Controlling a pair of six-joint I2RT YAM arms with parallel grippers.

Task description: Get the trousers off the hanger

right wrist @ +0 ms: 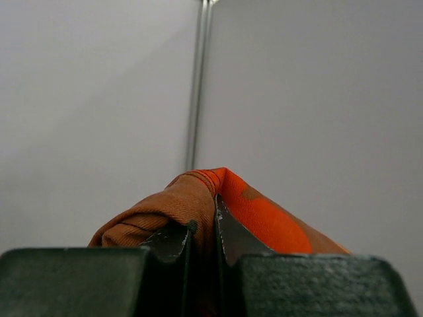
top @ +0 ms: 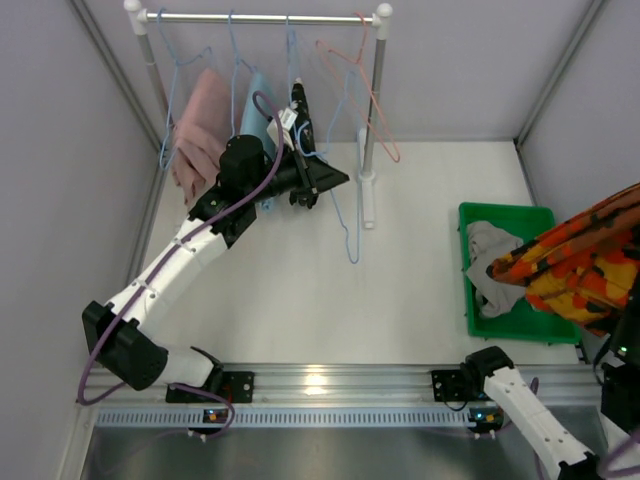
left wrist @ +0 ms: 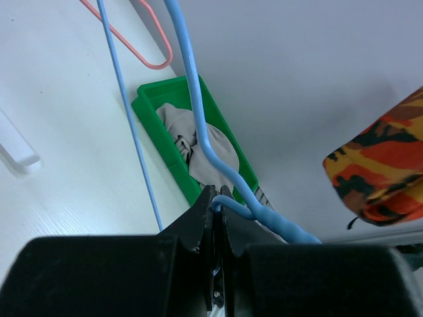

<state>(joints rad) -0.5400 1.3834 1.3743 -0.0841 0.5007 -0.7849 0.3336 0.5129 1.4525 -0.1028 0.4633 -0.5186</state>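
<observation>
Two robot arms work at a clothes rail (top: pixel 260 17) inside a white-walled cell. The right gripper (right wrist: pixel 205 224) is clenched on a fold of the orange-red trousers (top: pixel 585 265). The cloth bunches up between and above its two dark fingers in the right wrist view. From overhead the black-patterned pair hangs in the air at the right edge of the table (top: pixel 300 300) and overlaps the right side of the green bin (top: pixel 500 212). The grey trousers (top: pixel 490 265) lie crumpled inside that bin, just beside the orange-red pair and well apart from the other arm. Across the table, the left gripper (left wrist: pixel 217 198) reaches up to the rail. Its jaws are pinched tight on the wire of a blue hanger (left wrist: pixel 198 119), which bends away from the fingertips. A pink garment (top: pixel 200 130) and a light-blue garment (top: pixel 255 110) hang on the rail to the left of that gripper. A bare pink hanger (top: pixel 375 110) dangles to its right.
</observation>
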